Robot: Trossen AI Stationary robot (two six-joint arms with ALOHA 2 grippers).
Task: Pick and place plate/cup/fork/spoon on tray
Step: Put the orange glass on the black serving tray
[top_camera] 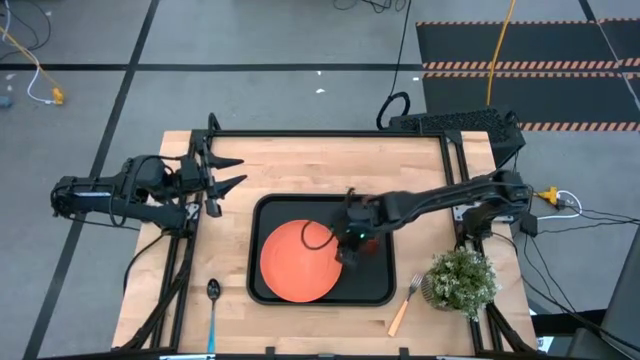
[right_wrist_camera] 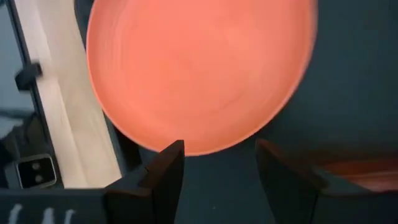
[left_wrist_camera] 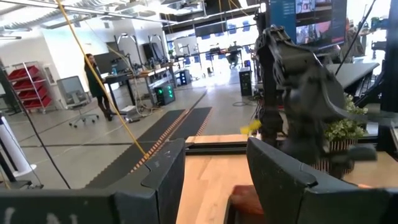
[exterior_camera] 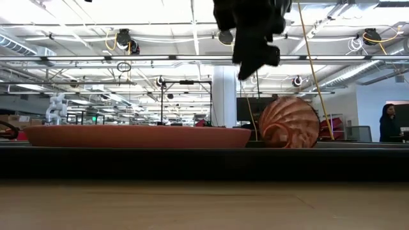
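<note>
Lying inside tray [top_camera: 384, 290]: plate [top_camera: 296, 260], cup [exterior_camera: 289, 122].

No legible text, labels or nos. anywhere. Wall screen [left_wrist_camera: 308, 18] in the left wrist view shows graphics, too blurred to read.

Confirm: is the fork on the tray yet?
No, in the high view the fork lies on the bare table outside the tray, beside the plant.
</note>
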